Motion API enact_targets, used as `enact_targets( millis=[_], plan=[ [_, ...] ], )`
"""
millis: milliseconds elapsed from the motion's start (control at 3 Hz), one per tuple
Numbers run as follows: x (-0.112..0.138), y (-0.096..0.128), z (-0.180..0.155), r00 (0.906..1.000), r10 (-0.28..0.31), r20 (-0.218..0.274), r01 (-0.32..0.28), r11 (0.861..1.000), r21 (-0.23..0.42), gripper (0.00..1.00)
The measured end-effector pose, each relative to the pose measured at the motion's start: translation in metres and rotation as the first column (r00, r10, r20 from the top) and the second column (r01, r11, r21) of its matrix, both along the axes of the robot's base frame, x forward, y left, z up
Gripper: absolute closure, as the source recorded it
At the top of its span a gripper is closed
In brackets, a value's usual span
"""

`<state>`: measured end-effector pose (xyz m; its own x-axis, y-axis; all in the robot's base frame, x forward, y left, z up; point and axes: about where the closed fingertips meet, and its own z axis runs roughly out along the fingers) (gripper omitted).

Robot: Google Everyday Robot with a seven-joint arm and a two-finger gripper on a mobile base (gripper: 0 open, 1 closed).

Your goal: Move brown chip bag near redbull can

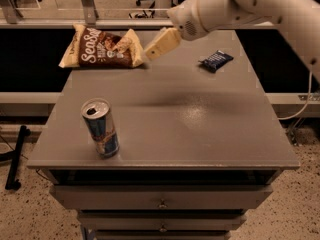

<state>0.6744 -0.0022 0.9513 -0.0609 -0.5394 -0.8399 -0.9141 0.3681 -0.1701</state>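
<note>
The brown chip bag (104, 48) lies flat at the far left corner of the grey table (200, 129); it has a dark brown middle with white script and tan ends. The redbull can (101, 128) stands upright near the front left edge, blue and silver, with an open pull-tab top. My gripper (159, 45) hangs on the white arm just right of the bag's right end, well above the table's far side. It holds nothing that I can see. The bag and the can are far apart.
A small dark blue wrapper (216, 60) lies at the far right of the table. The white arm (250, 6) comes in from the upper right. Drawers (162, 203) sit under the tabletop. A rail and chair legs lie beyond the far edge.
</note>
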Motion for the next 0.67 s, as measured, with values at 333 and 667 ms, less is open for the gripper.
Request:
enact_targets(
  millis=[333, 667],
  plan=[
    [0.042, 0.05, -0.003, 0.9996, 0.029, -0.008, -0.027, 0.986, 0.162, 0.0],
    [0.071, 0.091, -0.032, 0.9977, 0.037, -0.057, -0.025, 0.98, 0.2, 0.0]
  ],
)
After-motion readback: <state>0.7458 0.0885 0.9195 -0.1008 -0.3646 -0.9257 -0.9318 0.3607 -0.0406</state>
